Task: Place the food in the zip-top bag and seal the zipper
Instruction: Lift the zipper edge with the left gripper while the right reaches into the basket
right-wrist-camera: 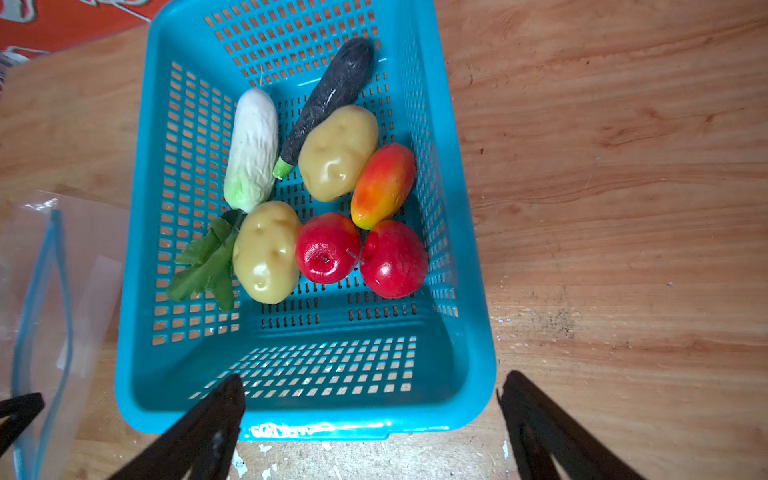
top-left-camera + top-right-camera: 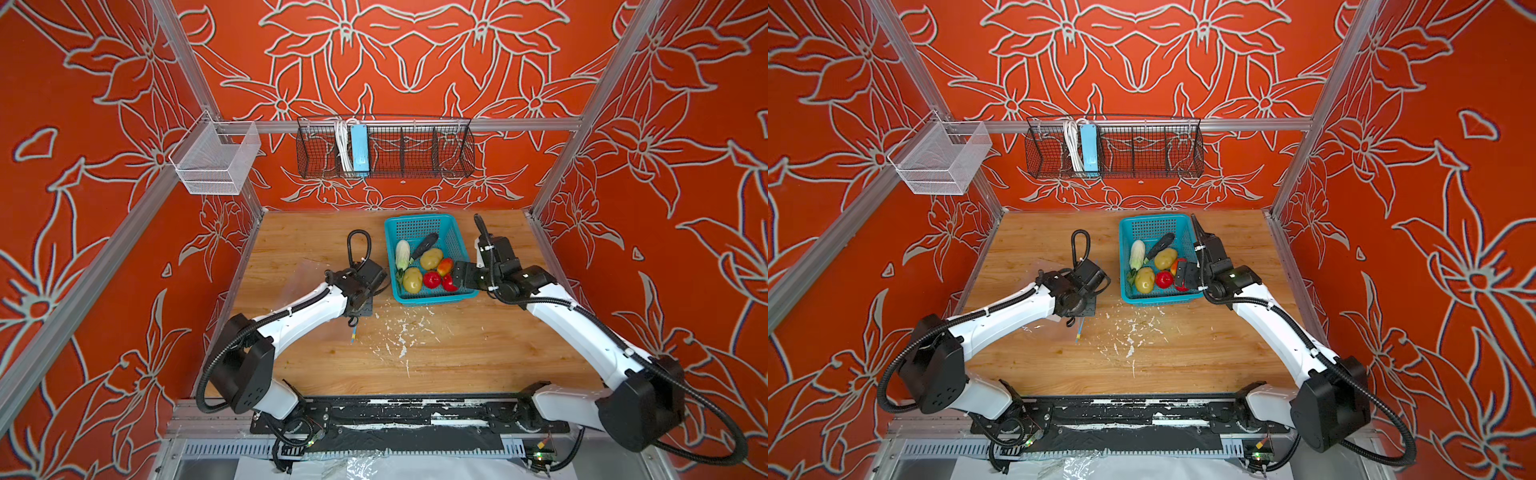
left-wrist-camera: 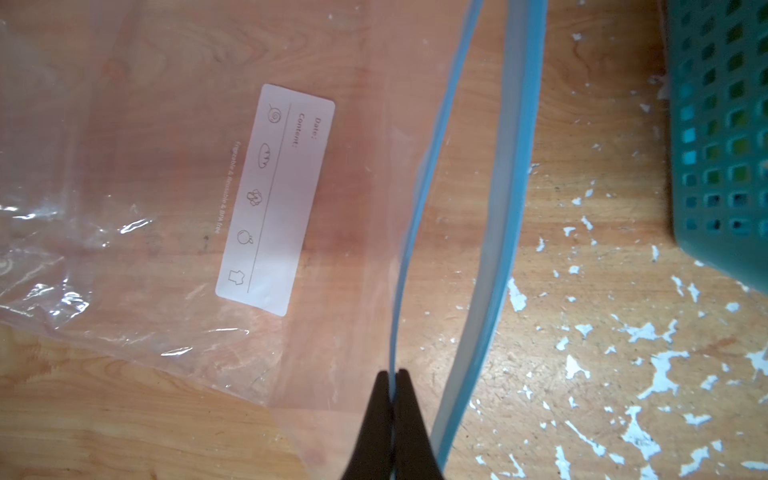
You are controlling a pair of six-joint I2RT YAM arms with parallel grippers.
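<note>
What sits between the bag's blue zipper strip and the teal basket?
Only bare wooden tabletop flecked with white chips lies between the zipper and the teal basket; the left wrist view shows this stretch.

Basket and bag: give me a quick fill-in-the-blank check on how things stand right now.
1. The left hand is ____ on the zip-top bag's blue zipper.
2. The right hand hangs ____ above the teal basket.
3. The basket holds ____ red tomatoes.
4. The dark eggplant lies in the ____, not in the bag.

Missing words: shut; open; two; basket.
</note>
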